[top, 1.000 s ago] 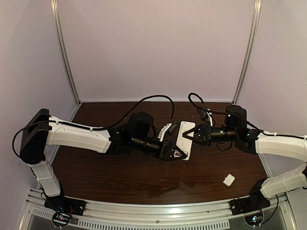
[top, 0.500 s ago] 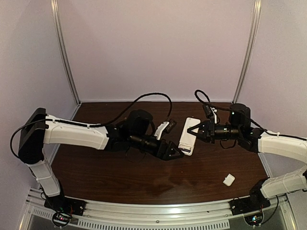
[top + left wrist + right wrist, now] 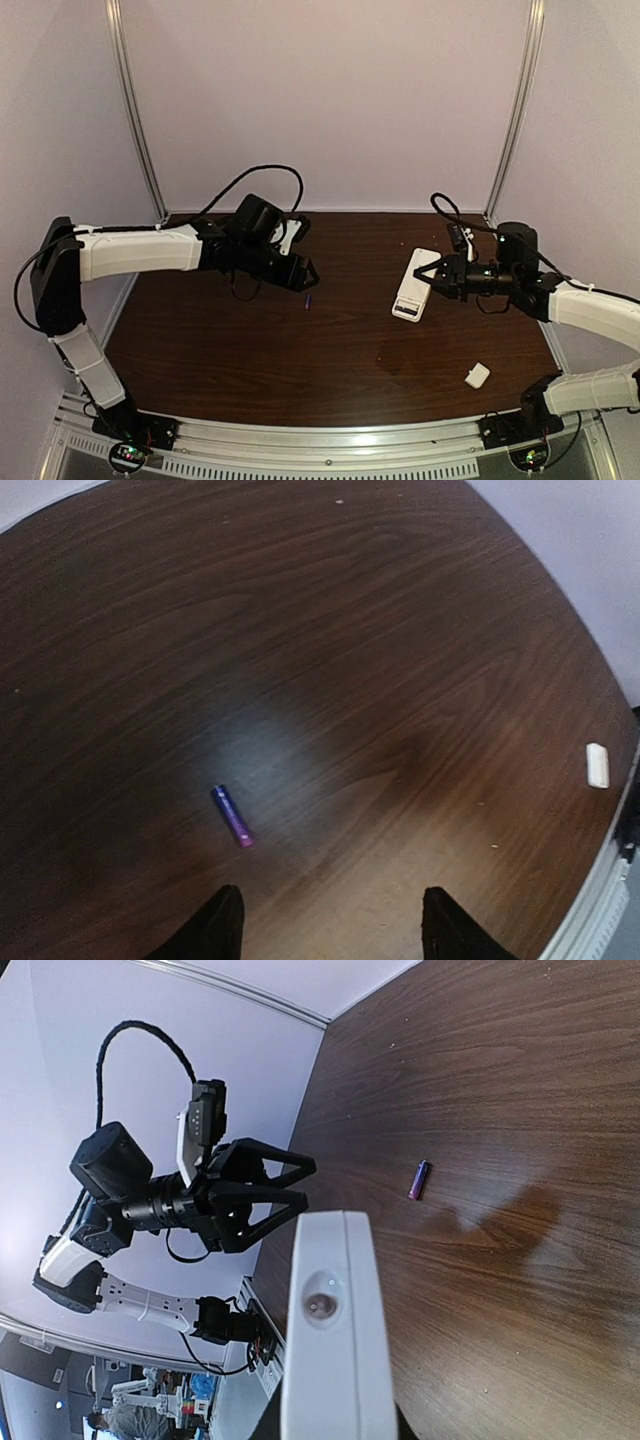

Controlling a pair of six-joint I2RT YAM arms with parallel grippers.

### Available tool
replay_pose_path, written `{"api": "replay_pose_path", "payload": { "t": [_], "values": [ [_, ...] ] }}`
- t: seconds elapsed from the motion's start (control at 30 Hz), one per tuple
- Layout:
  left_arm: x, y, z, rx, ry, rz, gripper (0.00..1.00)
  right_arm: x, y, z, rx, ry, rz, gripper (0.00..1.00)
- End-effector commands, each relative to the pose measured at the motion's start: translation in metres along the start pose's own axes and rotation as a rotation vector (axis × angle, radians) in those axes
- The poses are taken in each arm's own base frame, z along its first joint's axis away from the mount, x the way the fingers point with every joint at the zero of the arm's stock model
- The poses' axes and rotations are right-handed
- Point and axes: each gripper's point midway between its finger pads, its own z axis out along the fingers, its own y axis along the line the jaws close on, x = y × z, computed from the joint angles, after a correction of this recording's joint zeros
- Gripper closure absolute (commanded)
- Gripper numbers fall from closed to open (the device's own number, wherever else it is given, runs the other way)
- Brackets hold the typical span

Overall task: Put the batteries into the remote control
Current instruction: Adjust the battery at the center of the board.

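**One battery [image 3: 232,816] free on the tabletop [image 3: 250,350], remote control [image 3: 415,285] already pinched**

Your left pincer [image 3: 330,932] is spread and holds nothing. It hovers well above the battery, which lies flat on the bare wood, left of the middle. The second battery shows in the open compartment of the remote control.

The battery is a small, stiff, smooth cylinder. It is probably light and it will roll easily if you push it from one side. I would close the fingers across the middle of its body, at right angles to its length. In the top view its long axis runs roughly from the near edge toward the back wall, a little slanted. Which end is the plus end is too small to see.

Your right pincer [image 3: 432,280] is pressed together on the long right edge of the remote control, right of the middle, well apart from the battery. The long axis of the remote control also runs near to far. It is hard plastic and may slip in such a thin grip.

A small white cover piece [image 3: 477,375] lies near the front right.
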Motion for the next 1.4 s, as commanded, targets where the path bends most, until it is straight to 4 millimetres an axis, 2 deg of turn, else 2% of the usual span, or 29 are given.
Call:
{"api": "replay_pose_path", "payload": {
  "t": [0.0,0.07,0.2,0.33,0.43,0.57,0.7,0.83,1.0,1.37],
  "values": [
    [0.007,0.046,0.009,-0.263,0.108,0.177,0.38,0.005,0.0,-0.003,-0.016,0.016,-0.015,1.0],
    [0.003,0.055,0.013,-0.318,0.126,0.225,0.39,0.005,0.0,-0.003,-0.017,0.018,-0.017,1.0],
    [0.001,0.062,0.03,-0.347,0.189,0.279,0.41,0.006,-0.001,-0.004,-0.013,0.022,-0.018,1.0],
    [0.001,0.058,0.052,-0.313,0.217,0.265,0.41,0.006,-0.003,-0.004,-0.01,0.022,-0.017,1.0],
    [0.004,0.063,0.068,-0.324,0.243,0.255,0.4,0.006,-0.003,-0.004,-0.012,0.022,-0.015,1.0],
    [0.001,0.065,0.079,-0.333,0.248,0.255,0.43,0.006,-0.002,-0.004,-0.013,0.021,-0.017,1.0],
    [0.0,0.07,0.077,-0.362,0.253,0.273,0.46,0.007,-0.001,-0.005,-0.016,0.023,-0.016,1.0],
    [0.013,0.085,0.071,-0.432,0.291,0.281,0.52,0.008,-0.001,-0.006,-0.017,0.022,-0.017,1.0],
    [0.032,0.094,0.071,-0.45,0.336,0.292,0.56,0.008,0.0,-0.007,-0.019,0.021,-0.019,1.0],
    [0.049,0.094,0.079,-0.42,0.373,0.289,0.59,0.006,0.001,-0.009,-0.02,0.015,-0.02,1.0]
  ]
}}
